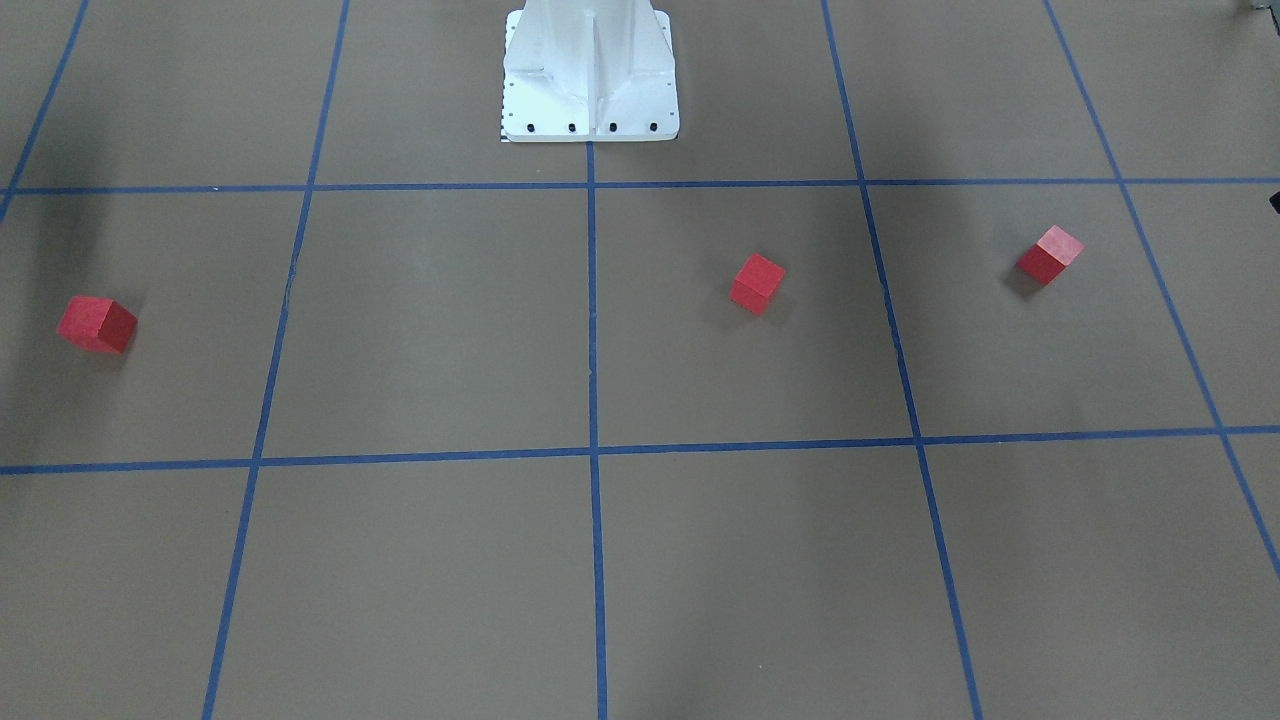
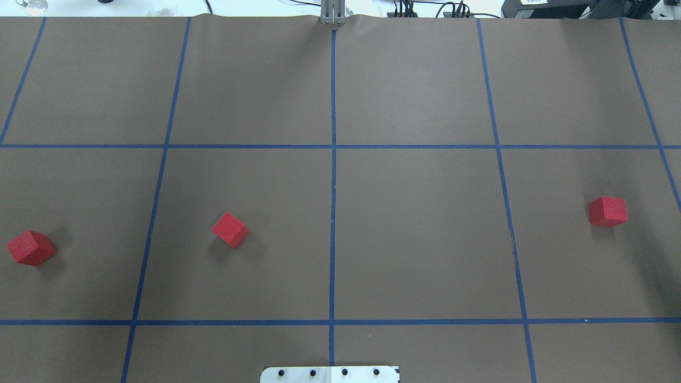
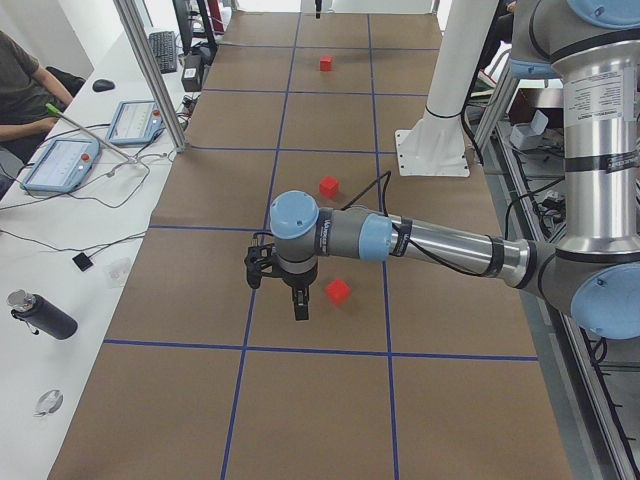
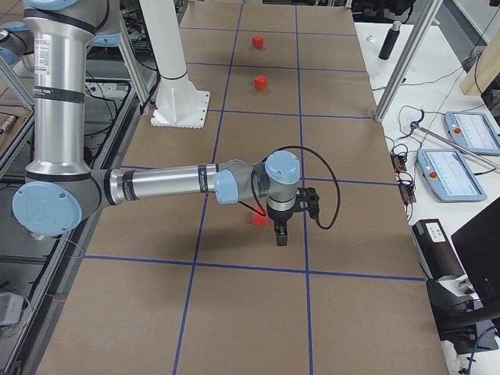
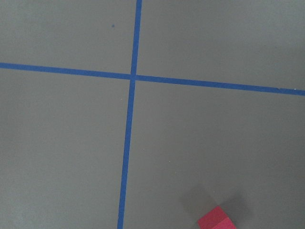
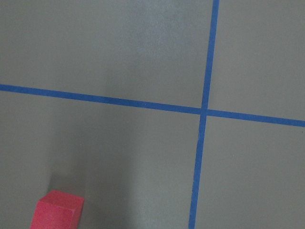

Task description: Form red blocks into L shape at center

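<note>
Three red blocks sit strung out in front of the white pedestal, no L yet, left pincer and right pincer hovering either side, likely staging pickups, spread or closed I can't tell.

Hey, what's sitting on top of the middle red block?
Nothing: the middle red block has a bare top. It rests on the brown surface; its underside is hidden.
</note>
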Tool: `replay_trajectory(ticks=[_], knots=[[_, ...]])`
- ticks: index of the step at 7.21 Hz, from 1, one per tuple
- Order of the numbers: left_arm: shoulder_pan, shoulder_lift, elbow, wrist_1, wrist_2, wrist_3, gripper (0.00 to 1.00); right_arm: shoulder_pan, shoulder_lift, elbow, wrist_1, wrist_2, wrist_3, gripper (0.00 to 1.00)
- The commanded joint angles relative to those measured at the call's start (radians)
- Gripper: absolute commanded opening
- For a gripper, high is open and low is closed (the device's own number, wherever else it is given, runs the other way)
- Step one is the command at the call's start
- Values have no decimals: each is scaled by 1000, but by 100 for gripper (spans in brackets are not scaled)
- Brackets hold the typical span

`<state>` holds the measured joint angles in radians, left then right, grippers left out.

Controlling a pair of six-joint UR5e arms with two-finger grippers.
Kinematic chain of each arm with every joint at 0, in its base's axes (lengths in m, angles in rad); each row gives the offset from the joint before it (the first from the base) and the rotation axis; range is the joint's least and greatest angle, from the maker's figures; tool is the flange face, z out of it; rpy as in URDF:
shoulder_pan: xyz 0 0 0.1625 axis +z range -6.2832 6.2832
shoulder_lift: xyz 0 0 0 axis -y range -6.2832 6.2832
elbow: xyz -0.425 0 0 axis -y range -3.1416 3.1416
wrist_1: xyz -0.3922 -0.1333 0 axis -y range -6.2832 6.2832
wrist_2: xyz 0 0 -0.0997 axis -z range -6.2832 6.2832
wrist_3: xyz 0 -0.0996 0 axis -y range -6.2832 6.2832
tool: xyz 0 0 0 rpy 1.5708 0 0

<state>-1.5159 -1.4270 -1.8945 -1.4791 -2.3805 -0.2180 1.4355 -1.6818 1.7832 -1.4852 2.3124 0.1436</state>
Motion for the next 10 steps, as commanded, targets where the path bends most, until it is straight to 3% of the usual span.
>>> replay_trajectory(ticks=[1, 3, 10], knots=[[0, 17, 20, -3, -3, 0, 100, 0, -22, -7, 0, 1, 4, 99], [-1, 16, 63, -4, -6, 2, 100, 0, -27, -60, -1, -1, 7, 99], [-1, 17, 58, -6, -8, 2, 100, -1, -23, -50, 0, 11, 8, 99]])
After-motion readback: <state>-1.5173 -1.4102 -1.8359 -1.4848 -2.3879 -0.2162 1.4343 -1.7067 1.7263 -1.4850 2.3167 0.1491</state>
